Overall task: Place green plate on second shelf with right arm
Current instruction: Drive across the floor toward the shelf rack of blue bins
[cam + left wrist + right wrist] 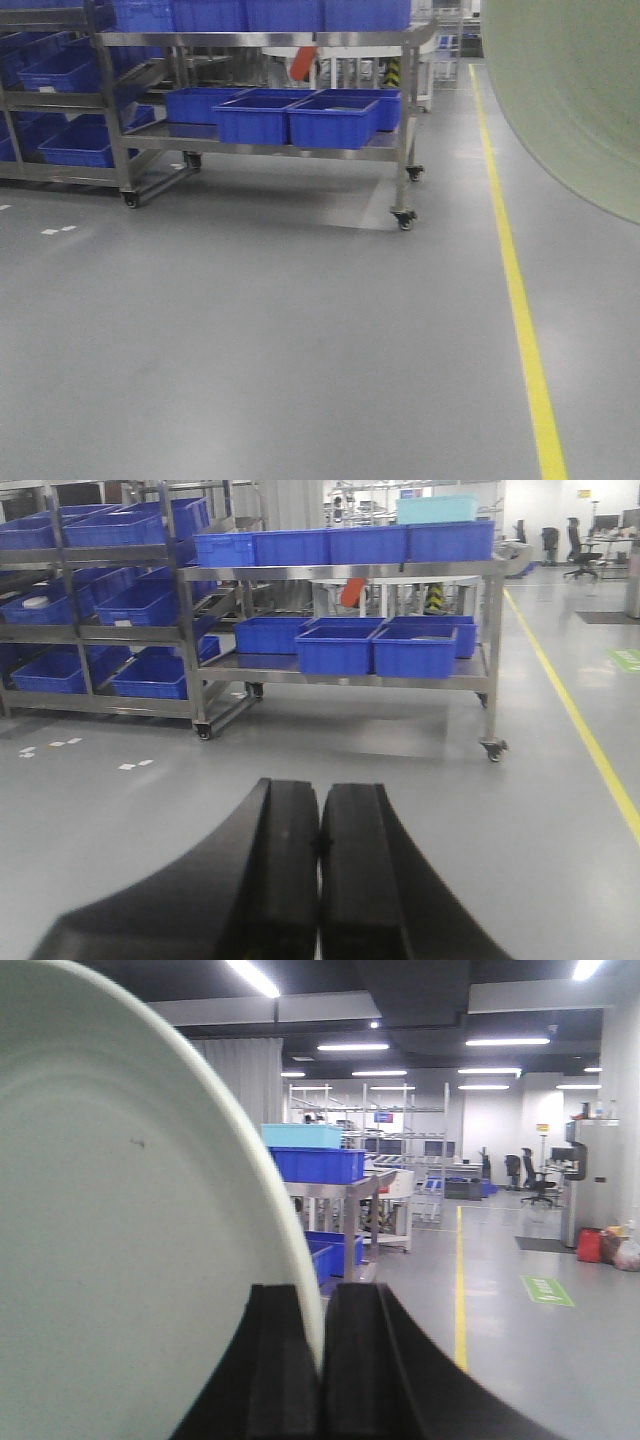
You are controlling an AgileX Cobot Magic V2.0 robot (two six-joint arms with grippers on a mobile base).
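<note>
The green plate [130, 1240] fills the left of the right wrist view, held on edge and upright. My right gripper [322, 1295] is shut on the plate's rim, one finger on each face. In the front view the same plate [570, 100] curves across the upper right corner, and the gripper itself is out of frame. My left gripper [320, 790] is shut with nothing between its fingers, hanging over bare floor. Steel racks [260, 38] stand a few metres ahead. I cannot tell which of their levels is the second shelf.
A wheeled steel cart [490, 630] carries blue bins [333, 120] on its lower level and more on top. A second rack [110, 120] with blue bins stands to its left. A yellow floor line [520, 300] runs along the right. Grey floor lies between me and the racks.
</note>
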